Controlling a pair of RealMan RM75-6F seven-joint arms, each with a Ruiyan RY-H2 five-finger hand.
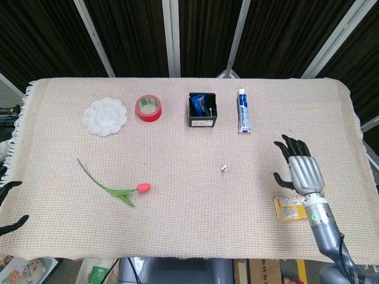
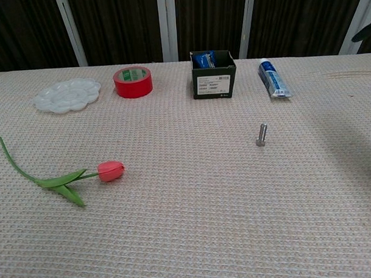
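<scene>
My right hand (image 1: 299,168) hovers over the right side of the table, fingers spread and holding nothing. In the chest view only its dark fingertips (image 2: 366,35) show at the right edge. A small metal bolt (image 1: 224,168) (image 2: 261,135) stands upright alone on the woven cloth, well to the left of that hand. A yellow packet (image 1: 290,209) lies just below the right hand's wrist. Of my left hand (image 1: 12,204) only dark fingertips show at the left edge, apart and with nothing between them.
Along the back stand a white palette (image 1: 105,116), a red tape roll (image 1: 148,107), a black box (image 1: 202,110) with blue packets and a toothpaste tube (image 1: 243,110). A pink tulip (image 1: 142,187) with its green stem lies front left.
</scene>
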